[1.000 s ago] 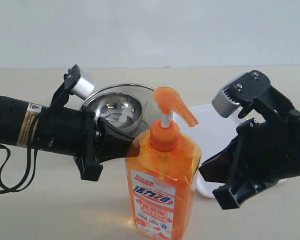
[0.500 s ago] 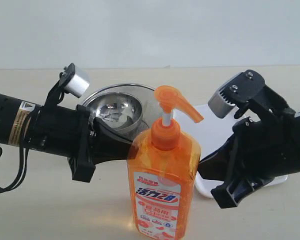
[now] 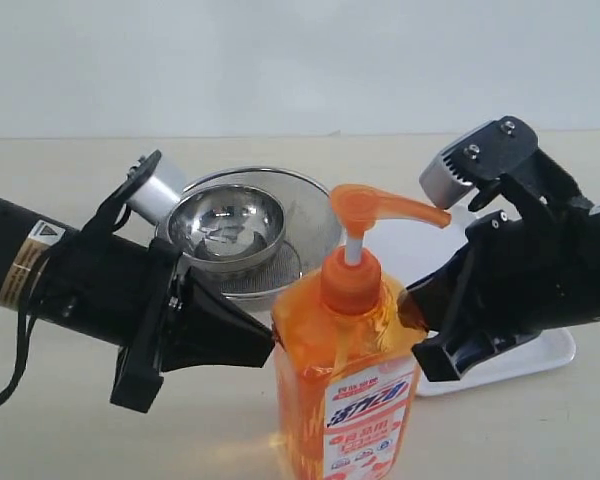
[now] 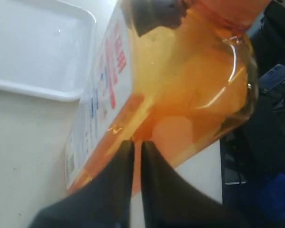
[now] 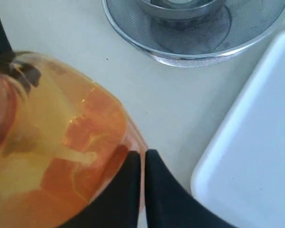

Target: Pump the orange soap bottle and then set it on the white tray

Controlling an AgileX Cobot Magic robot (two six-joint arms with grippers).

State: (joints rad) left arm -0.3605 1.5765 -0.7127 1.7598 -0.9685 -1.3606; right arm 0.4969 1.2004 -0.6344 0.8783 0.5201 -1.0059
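The orange soap bottle [image 3: 350, 395] stands upright at the front centre, its pump head [image 3: 380, 207] raised on the white stem with the nozzle pointing right. My left gripper [image 3: 266, 345] is shut, its tip against the bottle's left side [image 4: 180, 95]. My right gripper [image 3: 412, 308] is also shut, its tip touching the bottle's right shoulder [image 5: 52, 142]. Neither gripper has anything between its fingers. The white tray [image 3: 545, 352] lies behind the right arm, partly hidden by it; the tray [image 4: 33, 52] also shows beyond the bottle in the left wrist view and the tray [image 5: 256, 142] beside the right gripper.
A steel bowl [image 3: 225, 222] sits inside a wider steel mesh strainer [image 3: 302, 210] behind the bottle, left of the tray. The strainer [image 5: 199, 33] lies ahead of the right gripper. Bare tabletop [image 3: 70, 430] lies at the front left.
The bottle has shifted right and turned, so its nozzle now points more to the right. The left gripper swung toward the front against it. The right gripper barely moved.
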